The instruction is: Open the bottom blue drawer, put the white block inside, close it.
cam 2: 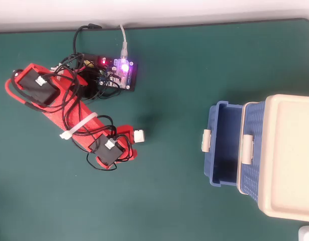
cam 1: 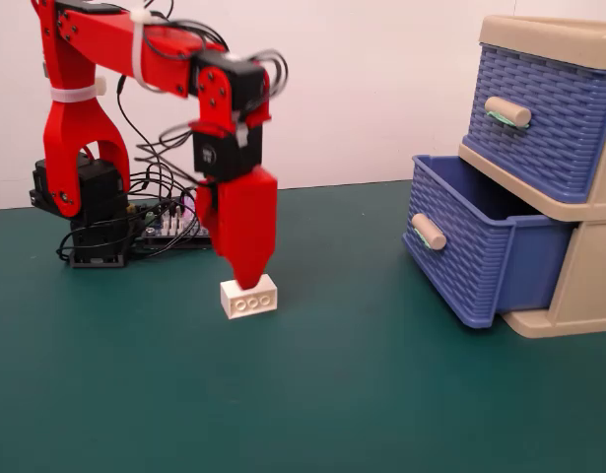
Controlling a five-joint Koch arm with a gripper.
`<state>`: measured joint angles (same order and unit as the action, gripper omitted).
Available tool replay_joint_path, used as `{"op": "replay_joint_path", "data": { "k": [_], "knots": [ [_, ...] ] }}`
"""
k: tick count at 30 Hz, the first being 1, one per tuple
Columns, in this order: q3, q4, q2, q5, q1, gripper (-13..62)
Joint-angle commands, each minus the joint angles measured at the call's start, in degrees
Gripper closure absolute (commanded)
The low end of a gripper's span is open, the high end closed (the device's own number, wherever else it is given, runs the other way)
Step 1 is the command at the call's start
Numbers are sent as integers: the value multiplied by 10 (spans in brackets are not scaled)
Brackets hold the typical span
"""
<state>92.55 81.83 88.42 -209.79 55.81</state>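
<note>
The white block [cam 1: 249, 297] lies on the green table with its three circles facing the fixed view; in the overhead view only its right end [cam 2: 140, 135] shows. My red gripper [cam 1: 246, 282] points straight down onto it and hides its left part from above [cam 2: 130, 139]. The jaws stand open, both still above the block. The bottom blue drawer [cam 1: 470, 258] is pulled out of the beige cabinet [cam 1: 590, 286] at the right, and its inside [cam 2: 222, 145] is empty.
The upper blue drawer [cam 1: 539, 118] is shut above the open one. A lit controller board with cables [cam 1: 179, 225] sits by the arm's base [cam 1: 86, 212] at the back left. Bare green mat [cam 1: 362, 374] separates the block from the drawer.
</note>
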Motion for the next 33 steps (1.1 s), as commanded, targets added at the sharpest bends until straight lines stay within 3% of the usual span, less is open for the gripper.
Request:
{"op": "replay_joint_path", "data": {
  "k": [1, 9, 14, 18, 21, 28, 33],
  "knots": [
    [14, -19, 10, -18, 10, 156],
    [96, -119, 5, -18, 33, 161],
    [97, -127, -10, -18, 39, 225],
    [96, -127, -16, -16, 40, 363],
    [94, -121, -17, -11, 40, 573],
    [78, -69, -9, 29, 34, 577],
    [-109, 85, 63, 122, 25, 576]
  ]
}}
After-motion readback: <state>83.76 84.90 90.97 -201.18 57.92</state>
